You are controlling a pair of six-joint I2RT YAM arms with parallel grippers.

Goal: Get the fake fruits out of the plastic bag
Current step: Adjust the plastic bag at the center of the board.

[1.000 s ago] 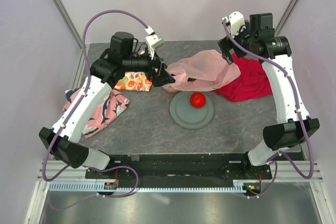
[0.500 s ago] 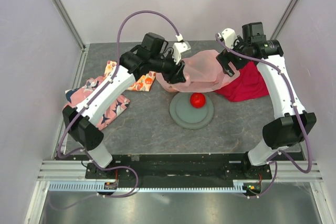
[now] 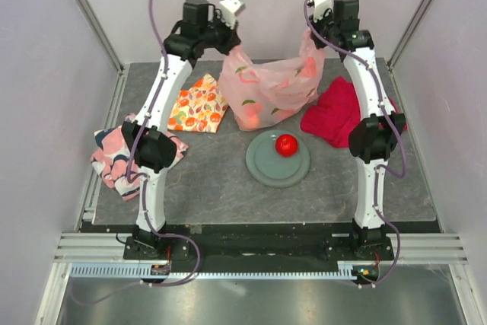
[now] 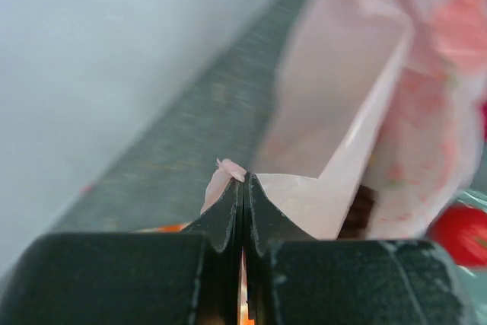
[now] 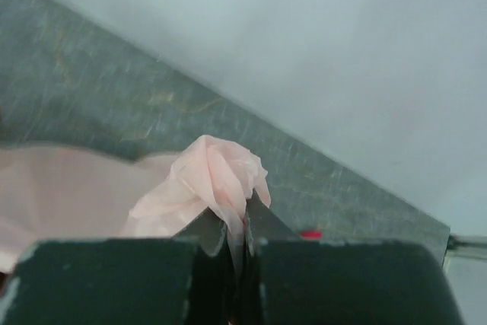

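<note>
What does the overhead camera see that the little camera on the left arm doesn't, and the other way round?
Only the overhead view shows the right tool, the pink-and-navy cloth and the whole grey plate. Only the left wrist view shows, close up, the left tool pinched shut on a fold of the plastic bag. Both show that bag and the red apple.
</note>
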